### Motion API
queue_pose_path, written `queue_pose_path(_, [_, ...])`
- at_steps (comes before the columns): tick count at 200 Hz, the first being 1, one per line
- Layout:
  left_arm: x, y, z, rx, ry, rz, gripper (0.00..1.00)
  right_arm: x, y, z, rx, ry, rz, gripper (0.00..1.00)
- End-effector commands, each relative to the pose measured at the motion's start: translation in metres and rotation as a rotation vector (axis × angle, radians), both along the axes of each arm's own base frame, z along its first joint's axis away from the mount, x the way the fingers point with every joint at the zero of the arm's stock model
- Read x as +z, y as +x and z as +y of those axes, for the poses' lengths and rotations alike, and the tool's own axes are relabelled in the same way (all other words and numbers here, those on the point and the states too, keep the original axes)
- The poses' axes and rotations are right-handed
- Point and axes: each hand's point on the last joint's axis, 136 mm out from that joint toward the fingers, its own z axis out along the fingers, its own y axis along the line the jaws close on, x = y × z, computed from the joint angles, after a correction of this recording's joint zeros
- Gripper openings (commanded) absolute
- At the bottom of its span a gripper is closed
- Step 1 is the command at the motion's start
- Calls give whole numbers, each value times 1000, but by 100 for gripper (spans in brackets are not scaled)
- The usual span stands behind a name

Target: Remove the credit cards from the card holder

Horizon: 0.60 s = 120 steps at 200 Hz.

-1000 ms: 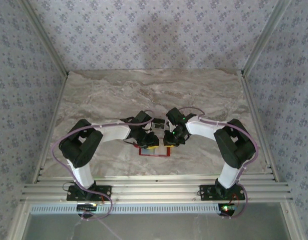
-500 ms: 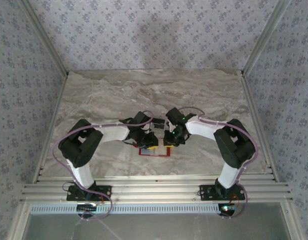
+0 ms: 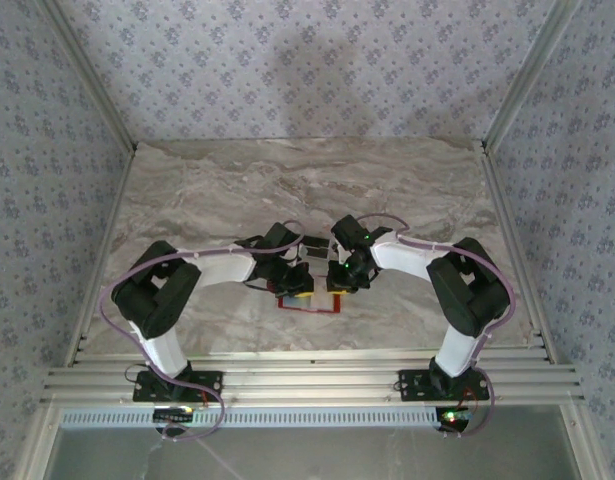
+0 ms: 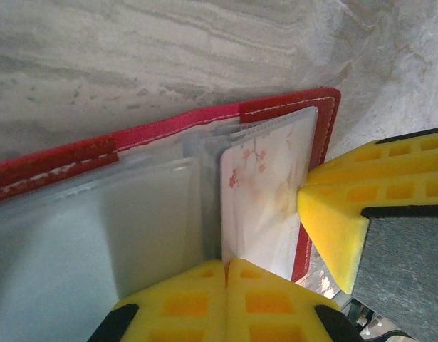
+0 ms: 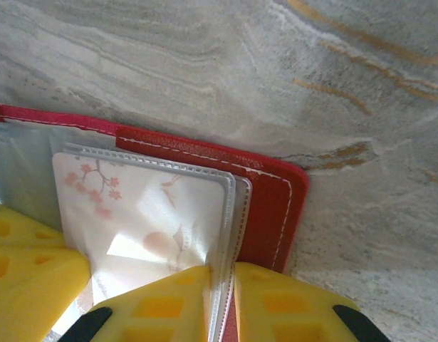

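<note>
Toward the near side of the marble table (image 3: pixel 287 180), the right gripper (image 5: pixel 220 299) clamps the right edge of the open red card holder (image 3: pixel 309 303). The left gripper (image 4: pixel 226 274), fingers pressed together, apparently pinches the blossom-printed pale card (image 4: pixel 265 192).

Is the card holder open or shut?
Open: the card holder lies spread flat, its clear sleeves and a blossom-printed card exposed.

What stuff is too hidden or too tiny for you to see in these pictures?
- Left wrist view: the left hand hides the blossom card's lower edge. I can't tell whether it pinches the card or just the sleeve.
- Right wrist view: the right hand, shut on the card holder, covers its near edge.
- Top view: both hands cover most of the card holder; its contents are too small to tell.
</note>
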Motion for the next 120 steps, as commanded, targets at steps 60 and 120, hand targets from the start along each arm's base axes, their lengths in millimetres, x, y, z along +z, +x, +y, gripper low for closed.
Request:
queue_pose_path(60, [12, -3, 8, -11, -24, -28, 4, 2, -5, -9, 1, -61, 1, 26])
queue_pose_path(120, [7, -3, 15, -12, 23, -33, 3, 14, -1, -8, -2, -58, -24, 31])
